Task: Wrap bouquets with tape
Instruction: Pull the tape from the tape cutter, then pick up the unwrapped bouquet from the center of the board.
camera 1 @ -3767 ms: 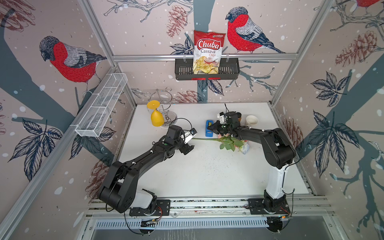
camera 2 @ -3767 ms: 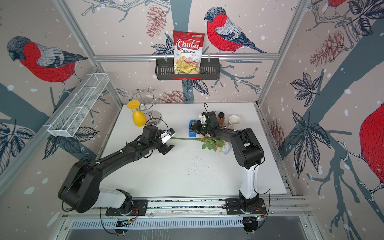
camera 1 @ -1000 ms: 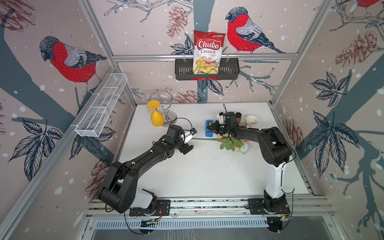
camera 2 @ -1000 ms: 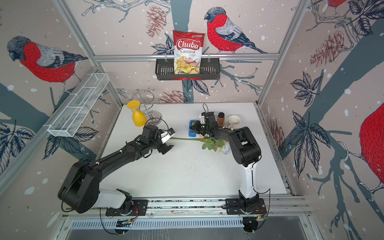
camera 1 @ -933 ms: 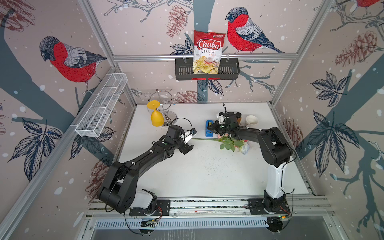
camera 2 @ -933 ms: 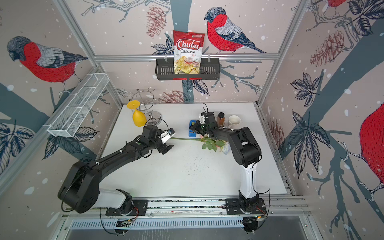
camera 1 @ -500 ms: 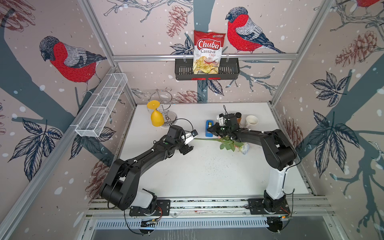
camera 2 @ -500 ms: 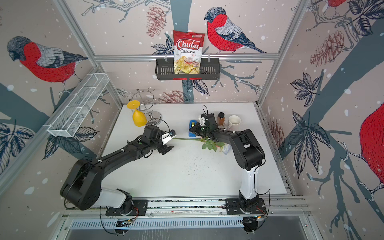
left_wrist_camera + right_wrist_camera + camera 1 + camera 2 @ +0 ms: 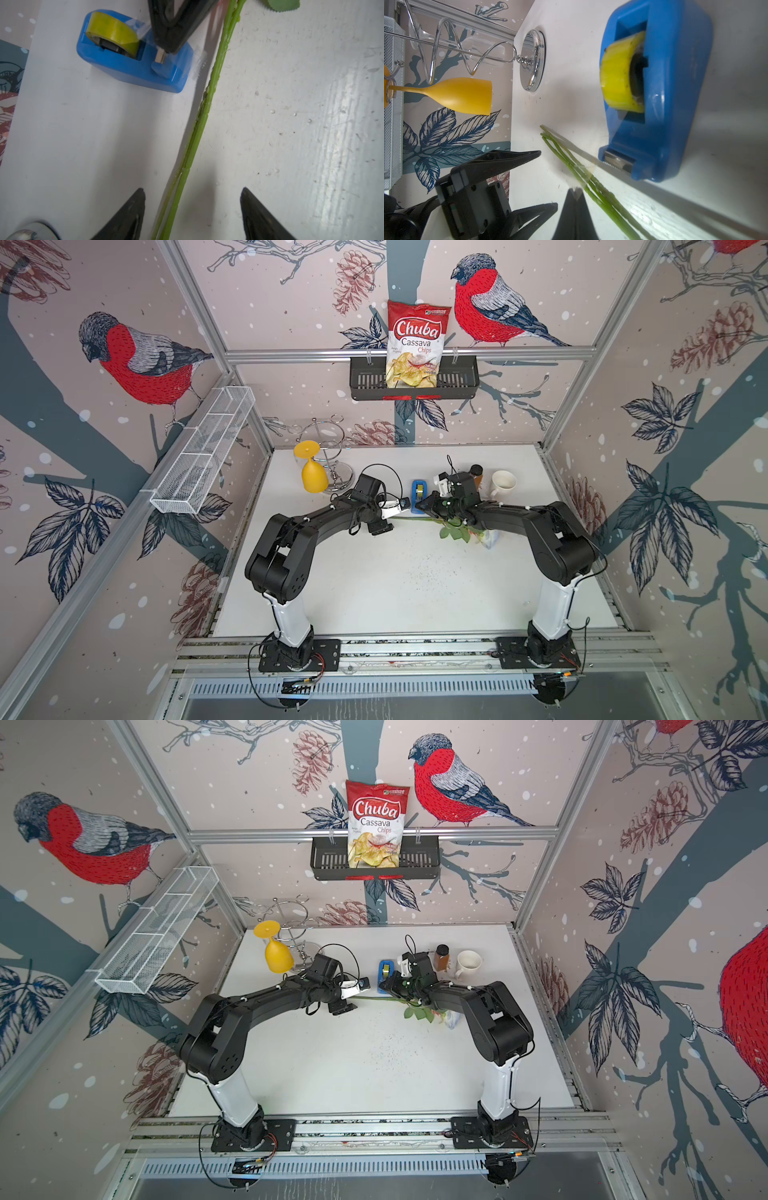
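The left end effector (image 9: 192,188) advanced along the stems (image 9: 204,112) toward the tape (image 9: 112,28).

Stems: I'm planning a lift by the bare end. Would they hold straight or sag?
Thin and long, the stems would probably flex. The blooms at the far end likely drag that end down. Separate strands, they may splay apart.

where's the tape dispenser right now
In both top views the blue tape dispenser stands at the back middle of the white table, just behind the bouquet stems, with the right pincer at its cutter end.
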### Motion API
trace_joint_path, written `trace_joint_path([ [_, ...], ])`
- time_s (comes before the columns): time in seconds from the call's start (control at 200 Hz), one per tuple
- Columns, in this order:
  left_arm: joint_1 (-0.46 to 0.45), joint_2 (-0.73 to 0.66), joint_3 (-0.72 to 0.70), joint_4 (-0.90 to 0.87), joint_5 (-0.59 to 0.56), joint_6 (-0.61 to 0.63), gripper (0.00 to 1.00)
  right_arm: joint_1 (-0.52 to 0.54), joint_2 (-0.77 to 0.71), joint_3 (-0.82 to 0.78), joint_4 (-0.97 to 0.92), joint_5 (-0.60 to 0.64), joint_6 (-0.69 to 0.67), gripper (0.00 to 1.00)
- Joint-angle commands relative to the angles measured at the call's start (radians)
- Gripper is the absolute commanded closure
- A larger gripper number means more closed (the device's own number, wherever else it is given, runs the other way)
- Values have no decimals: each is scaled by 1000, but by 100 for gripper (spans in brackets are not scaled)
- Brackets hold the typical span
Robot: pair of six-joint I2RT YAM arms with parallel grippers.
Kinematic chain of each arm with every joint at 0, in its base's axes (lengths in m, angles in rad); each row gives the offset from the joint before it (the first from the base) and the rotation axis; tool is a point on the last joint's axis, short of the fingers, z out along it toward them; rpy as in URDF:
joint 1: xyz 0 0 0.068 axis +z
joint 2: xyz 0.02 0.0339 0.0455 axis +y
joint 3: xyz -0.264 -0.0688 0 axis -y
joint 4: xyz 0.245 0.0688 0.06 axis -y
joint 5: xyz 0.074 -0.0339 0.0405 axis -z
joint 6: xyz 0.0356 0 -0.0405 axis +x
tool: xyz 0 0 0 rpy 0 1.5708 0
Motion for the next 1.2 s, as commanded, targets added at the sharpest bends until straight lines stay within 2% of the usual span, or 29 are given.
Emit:
trace_joint_path([
  [0.0,1,43,60,-38,27,81,28,3,-18,-10,33,-19,-5,100],
  [0.175,1,143,167,-116,50,131,33,0,-21,-19,34,-16,0,100],
  [0.455,0,215,231,-177,98,191,36,-17,-24,-25,30,-14,-3,100],
  [0.6,1,246,248,-179,94,192,41,-18,-27,-28,22,-12,-7,100],
  [0.921,1,287,273,-174,80,177,66,-17,-39,-37,18,-8,-1,100],
  [1.061,1,290,287,-205,100,178,71,-12,-47,-40,11,-1,3,100],
  [1.196,1,290,298,-228,111,194,84,-6,-50,-48,-2,14,9,100],
])
